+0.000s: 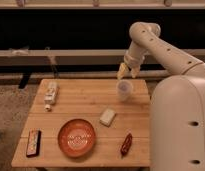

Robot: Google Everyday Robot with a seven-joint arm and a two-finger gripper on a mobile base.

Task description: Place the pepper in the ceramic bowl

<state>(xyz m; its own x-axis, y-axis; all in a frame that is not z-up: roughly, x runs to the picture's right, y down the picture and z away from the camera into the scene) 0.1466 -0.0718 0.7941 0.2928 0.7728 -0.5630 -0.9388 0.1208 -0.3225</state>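
The pepper point(126, 144), a slim dark-red piece, lies on the wooden table point(81, 107) near its front right corner. The ceramic bowl point(76, 137), round, orange-red with pale rings inside, sits at the front middle, left of the pepper. My gripper point(127, 73) hangs above the table's back right edge, just over a small white cup point(124, 89), far from the pepper and the bowl. It holds nothing that I can see.
A pale rectangular block point(107, 117) lies between cup and bowl. A white bottle-like item point(50, 95) lies at the back left. A flat dark bar with reddish marks point(33, 142) lies at the front left corner. My white body point(178, 125) fills the right side.
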